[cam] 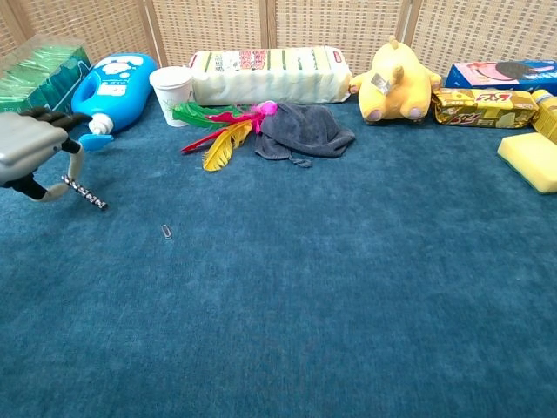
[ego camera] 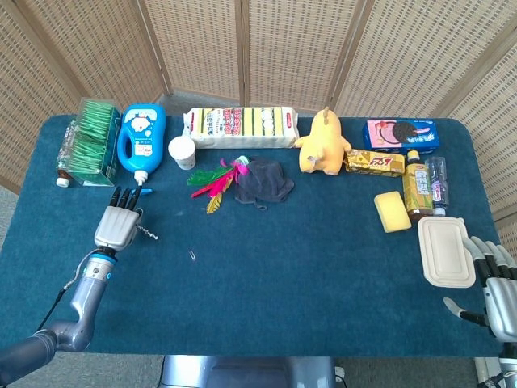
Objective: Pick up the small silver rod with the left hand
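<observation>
The small silver rod [cam: 85,193] is thin and ridged. It slants down to the right from my left hand [cam: 30,152], which pinches its upper end between thumb and a finger [cam: 75,157]. Its lower tip is at or just above the blue cloth. In the head view the left hand [ego camera: 119,224] is at the table's left side with the silver rod [ego camera: 148,234] sticking out to its right. My right hand [ego camera: 498,287] stays over the table's right front corner, fingers spread and holding nothing.
A blue bottle [cam: 113,80], green tea box [cam: 39,70] and paper cup [cam: 171,91] stand just behind the left hand. A small paper clip [cam: 165,231] lies right of the rod. Feathers [cam: 219,131], grey cloth [cam: 305,131], yellow plush [cam: 399,83], snacks and a lidded box [ego camera: 446,250] sit further right.
</observation>
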